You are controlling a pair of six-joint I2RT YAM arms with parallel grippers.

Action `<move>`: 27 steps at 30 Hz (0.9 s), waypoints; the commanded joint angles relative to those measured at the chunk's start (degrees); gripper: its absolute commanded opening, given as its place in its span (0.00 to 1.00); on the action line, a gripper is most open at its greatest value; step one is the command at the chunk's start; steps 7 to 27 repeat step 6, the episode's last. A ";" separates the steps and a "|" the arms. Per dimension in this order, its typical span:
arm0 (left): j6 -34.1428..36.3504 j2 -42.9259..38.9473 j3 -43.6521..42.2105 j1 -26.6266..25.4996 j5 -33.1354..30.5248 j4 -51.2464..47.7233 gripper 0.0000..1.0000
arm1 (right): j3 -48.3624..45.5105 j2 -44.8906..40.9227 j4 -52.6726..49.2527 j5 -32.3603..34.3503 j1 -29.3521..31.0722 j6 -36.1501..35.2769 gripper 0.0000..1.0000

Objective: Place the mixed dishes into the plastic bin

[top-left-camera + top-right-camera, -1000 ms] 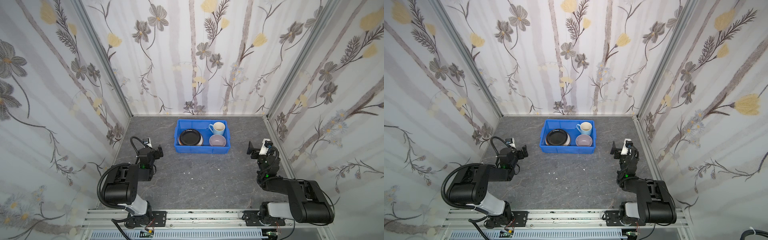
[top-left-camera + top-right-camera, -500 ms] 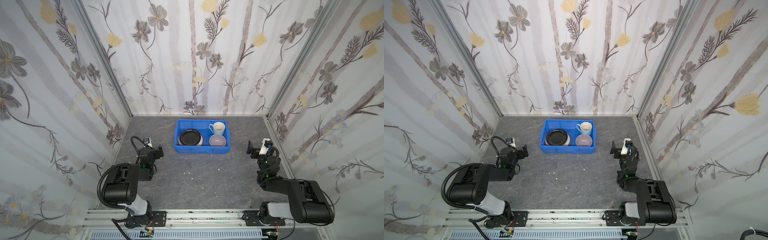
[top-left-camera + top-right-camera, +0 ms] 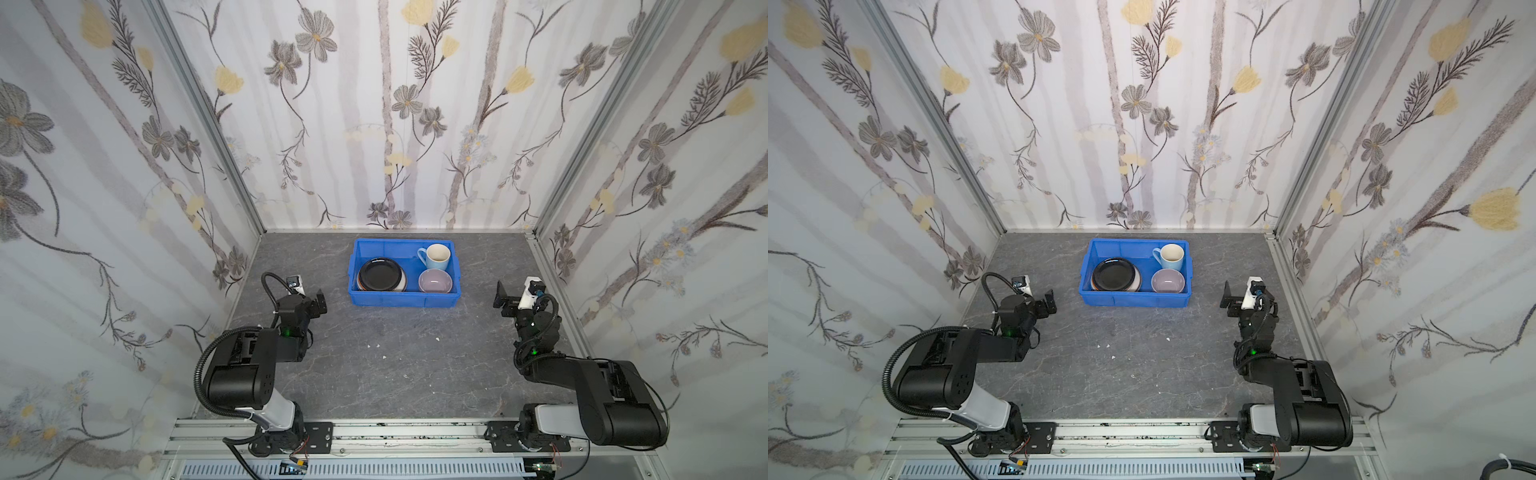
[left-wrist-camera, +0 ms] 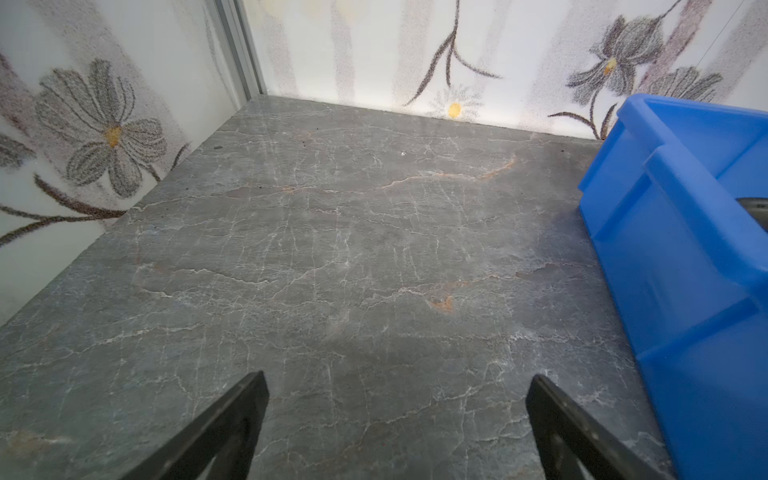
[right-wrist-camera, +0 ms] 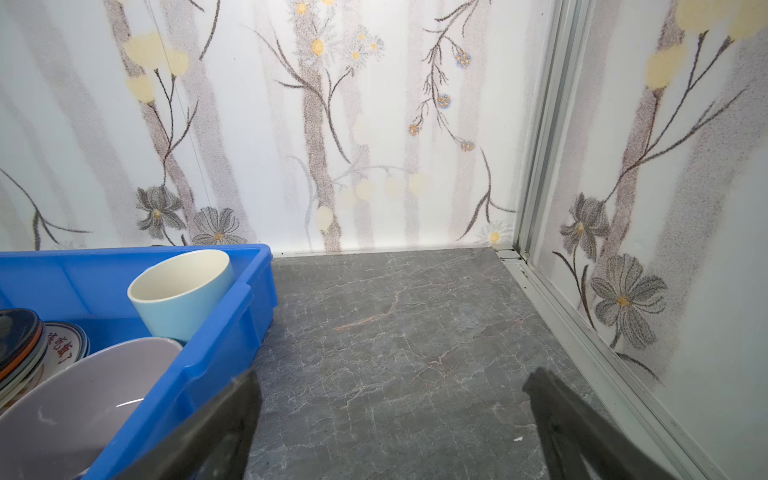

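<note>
Dishes (image 3: 381,274) fill bin (image 3: 403,297), well apart from left gripper (image 4: 395,386), right gripper (image 5: 390,382).

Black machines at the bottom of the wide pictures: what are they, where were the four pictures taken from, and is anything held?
They are two robot arms, each ending in a two-fingered gripper. Two near-identical pictures look down from overhead; two come from wrist cameras. The left gripper and right gripper are open and empty. On the grey table sits a blue plastic bin holding stacked plates, black plate on top, a light blue mug and a lilac bowl.
</note>
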 commanded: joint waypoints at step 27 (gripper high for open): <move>0.37 0.12 0.43 -0.37 -1.21 0.69 1.00 | -0.02 0.06 2.28 0.20 0.30 -1.29 1.00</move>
